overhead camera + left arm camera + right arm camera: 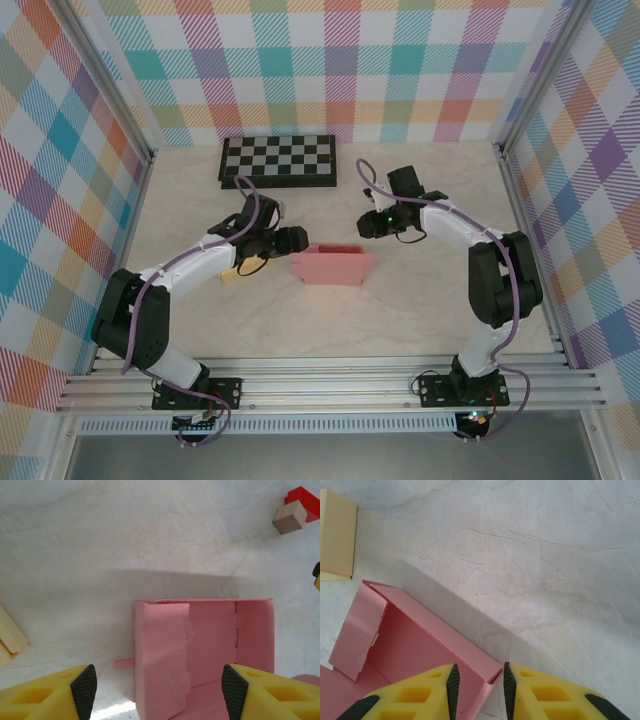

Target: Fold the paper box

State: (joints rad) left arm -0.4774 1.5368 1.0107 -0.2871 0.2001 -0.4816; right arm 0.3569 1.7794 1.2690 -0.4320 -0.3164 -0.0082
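The pink paper box (333, 266) lies in the middle of the table, partly folded, with its walls raised and its top open. My left gripper (293, 241) is at the box's left end. In the left wrist view it (159, 690) stands wide open, and the box's left wall (162, 655) rises between the two fingers without touching either. My right gripper (372, 223) hovers by the box's far right corner. Its jaws (480, 685) are a narrow gap apart, with that corner (490, 672) seen between them and a sliver of room on each side.
A folded chessboard (278, 160) lies at the back of the table. A tan block (245, 268) sits under the left arm, left of the box. A small wooden cube (290, 517) and a red piece (304, 500) lie further off. Plaid walls and metal rails enclose the table.
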